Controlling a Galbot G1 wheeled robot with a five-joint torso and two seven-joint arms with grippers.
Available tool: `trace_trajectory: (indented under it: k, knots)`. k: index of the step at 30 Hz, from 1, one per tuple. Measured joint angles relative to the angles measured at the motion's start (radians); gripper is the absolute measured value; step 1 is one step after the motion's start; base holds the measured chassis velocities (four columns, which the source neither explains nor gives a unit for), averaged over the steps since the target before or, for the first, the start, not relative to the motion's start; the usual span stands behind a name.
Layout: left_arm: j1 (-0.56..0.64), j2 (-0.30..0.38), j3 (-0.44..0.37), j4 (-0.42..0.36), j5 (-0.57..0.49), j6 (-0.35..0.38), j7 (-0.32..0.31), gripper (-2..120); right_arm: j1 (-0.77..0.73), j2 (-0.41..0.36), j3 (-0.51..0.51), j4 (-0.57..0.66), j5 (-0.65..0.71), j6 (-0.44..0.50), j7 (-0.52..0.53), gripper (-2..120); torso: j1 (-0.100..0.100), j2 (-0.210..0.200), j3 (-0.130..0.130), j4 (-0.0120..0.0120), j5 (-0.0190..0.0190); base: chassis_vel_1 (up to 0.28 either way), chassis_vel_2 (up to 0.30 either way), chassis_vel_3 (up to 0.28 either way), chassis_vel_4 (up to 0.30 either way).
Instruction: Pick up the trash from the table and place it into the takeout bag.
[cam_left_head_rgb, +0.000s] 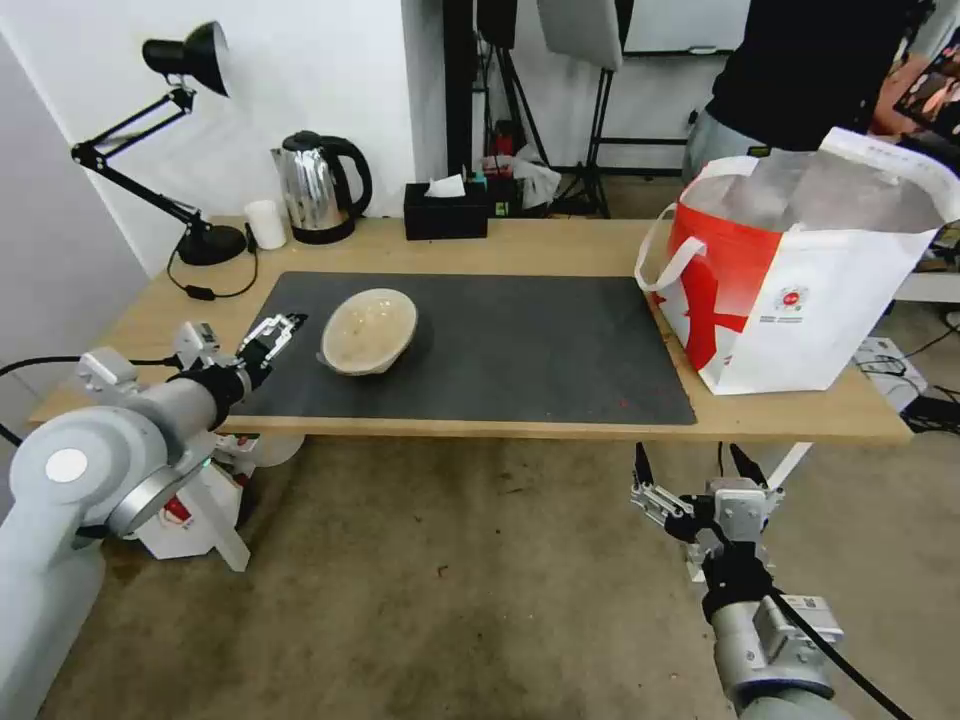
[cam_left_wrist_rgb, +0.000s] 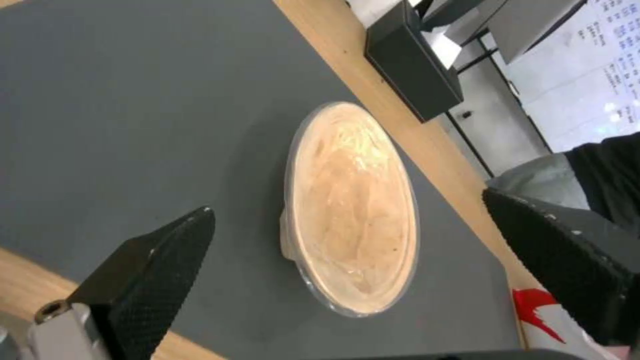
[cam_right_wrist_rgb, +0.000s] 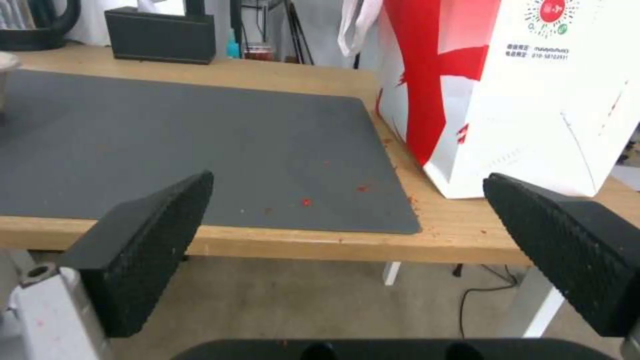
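Note:
A shallow beige bowl (cam_left_head_rgb: 368, 330) sits on the dark grey mat (cam_left_head_rgb: 520, 350) of the light-wood table (cam_left_head_rgb: 560, 248), left of centre. My left gripper (cam_left_head_rgb: 280, 332) hovers open just left of the bowl, over the mat's left edge. In the left wrist view the bowl (cam_left_wrist_rgb: 353, 210) lies ahead between the open left gripper's (cam_left_wrist_rgb: 347, 205) fingers (cam_left_wrist_rgb: 153, 270), apart from both. The red-and-white takeout bag (cam_left_head_rgb: 790, 280) stands open at the table's right end. My right gripper (cam_left_head_rgb: 690, 455) hangs open below the table's front edge, facing the bag (cam_right_wrist_rgb: 520, 90).
Along the back edge stand a steel kettle (cam_left_head_rgb: 318, 187), a small white cup (cam_left_head_rgb: 265, 224), a black desk lamp (cam_left_head_rgb: 195, 240) and a black tissue box (cam_left_head_rgb: 446, 208). Red crumbs (cam_right_wrist_rgb: 305, 201) dot the mat near the bag. A person stands behind the bag.

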Motion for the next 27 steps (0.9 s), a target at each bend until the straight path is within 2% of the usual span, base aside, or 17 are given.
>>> trace_trajectory:
  k: [6, 16, 27]
  knots:
    - [-0.018, -0.003, 0.014, 0.015, -0.005, 0.013, -0.002, 100, 0.000, 0.000, 0.000, 0.000, 0.000, 0.000, 0.000, 100, 0.000, 0.000, 0.000, 0.0000, 0.0000, 0.000, 0.000, 0.000, 0.000]
    - [-0.065, -0.030, 0.032, 0.039, -0.115, 0.092, -0.060, 100, 0.000, 0.000, 0.000, 0.000, 0.000, 0.000, 0.000, 100, 0.000, 0.000, 0.000, 0.0000, 0.0000, 0.000, 0.000, 0.000, 0.000]
    - [-0.082, -0.040, 0.036, 0.057, -0.141, 0.113, -0.070, 100, 0.000, 0.000, 0.000, 0.000, 0.000, 0.000, 0.000, 100, 0.000, 0.000, 0.000, 0.0001, 0.0000, 0.000, 0.000, 0.000, 0.000]
